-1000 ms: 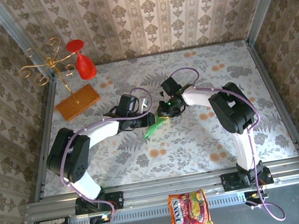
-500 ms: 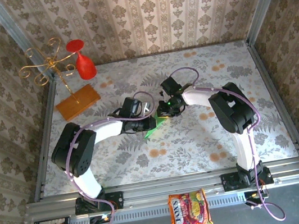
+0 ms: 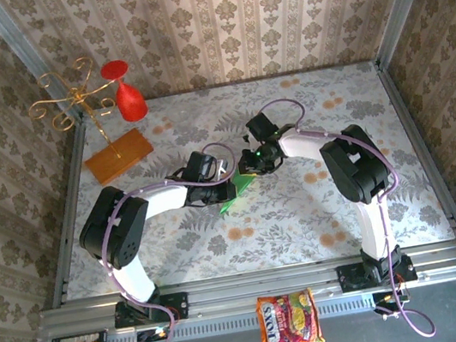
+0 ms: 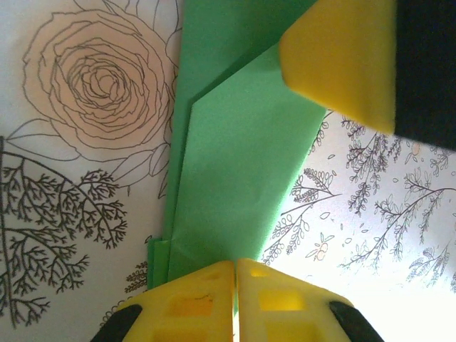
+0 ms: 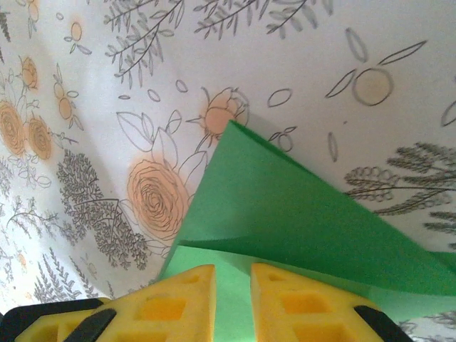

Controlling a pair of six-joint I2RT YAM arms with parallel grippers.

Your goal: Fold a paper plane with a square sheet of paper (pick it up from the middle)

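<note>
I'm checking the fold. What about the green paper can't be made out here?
- Left wrist view: the left gripper hides the near end of the folded bright green paper.
- Right wrist view: the right gripper hides its near edge; frame cuts its right corner.
- Top view: paper tiny, mostly under both grippers.

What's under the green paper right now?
Flower-printed table shows around the green paper, which rests on it. Anything directly beneath is covered by the folds.
</note>
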